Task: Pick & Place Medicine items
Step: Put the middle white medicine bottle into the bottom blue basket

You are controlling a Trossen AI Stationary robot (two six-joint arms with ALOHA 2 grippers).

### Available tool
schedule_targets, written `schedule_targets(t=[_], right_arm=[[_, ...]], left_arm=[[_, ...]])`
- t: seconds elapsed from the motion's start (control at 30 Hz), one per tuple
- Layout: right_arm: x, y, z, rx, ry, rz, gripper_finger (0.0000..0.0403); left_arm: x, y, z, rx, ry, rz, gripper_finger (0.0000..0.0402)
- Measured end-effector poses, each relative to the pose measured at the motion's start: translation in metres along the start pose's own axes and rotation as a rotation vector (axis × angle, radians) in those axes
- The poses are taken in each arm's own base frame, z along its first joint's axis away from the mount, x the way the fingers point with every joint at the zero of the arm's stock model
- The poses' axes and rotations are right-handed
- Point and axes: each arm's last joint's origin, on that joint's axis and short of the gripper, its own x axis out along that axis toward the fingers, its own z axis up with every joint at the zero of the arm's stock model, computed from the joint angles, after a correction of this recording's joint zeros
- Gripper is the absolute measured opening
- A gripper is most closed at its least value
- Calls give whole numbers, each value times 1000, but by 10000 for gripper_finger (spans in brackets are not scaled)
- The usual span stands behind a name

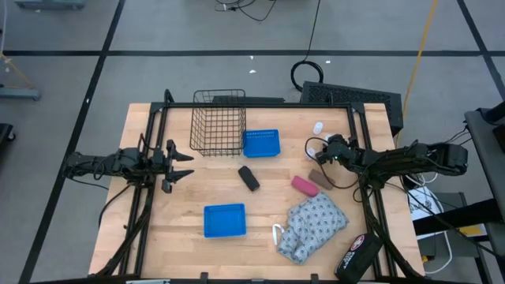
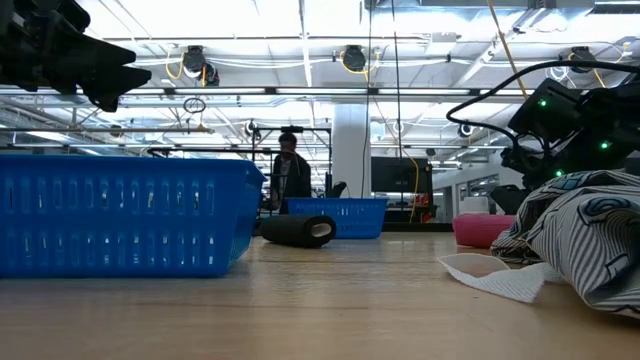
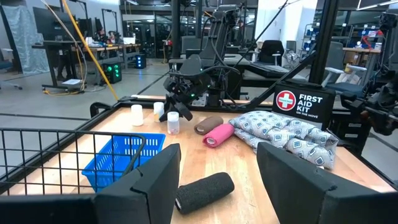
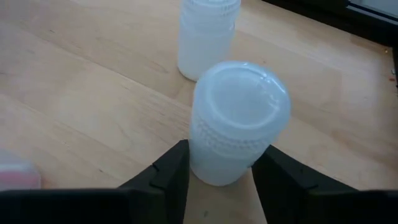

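Right tool (image 4: 219, 177) pinches a white bottle (image 4: 239, 118), its base hidden

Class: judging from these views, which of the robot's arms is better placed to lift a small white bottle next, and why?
The right: the right gripper already straddles a small white round bottle, fingers at its sides. The left gripper waits open across the table.

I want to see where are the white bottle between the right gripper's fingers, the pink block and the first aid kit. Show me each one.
white bottle (image 4: 239, 118), right wrist view, on its ribbed cap.
pink block (image 1: 304, 185), high view, on its top face.
first aid kit (image 3: 301, 106), left wrist view, on its printed label.
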Motion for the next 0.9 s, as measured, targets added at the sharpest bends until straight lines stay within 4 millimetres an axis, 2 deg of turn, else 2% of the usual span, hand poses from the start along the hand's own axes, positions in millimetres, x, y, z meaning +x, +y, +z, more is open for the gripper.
schedule_targets(t=[0.13, 0.3, 0.9], right_arm=[[0, 0, 0, -8, 0, 0, 154], [0, 1, 1, -12, -7, 11, 143], [-12, 12, 30, 37, -208, 311, 139]], left_arm=[[0, 0, 0, 0, 0, 0, 223], [0, 0, 0, 0, 0, 0, 223], [0, 0, 0, 0, 0, 0, 223]])
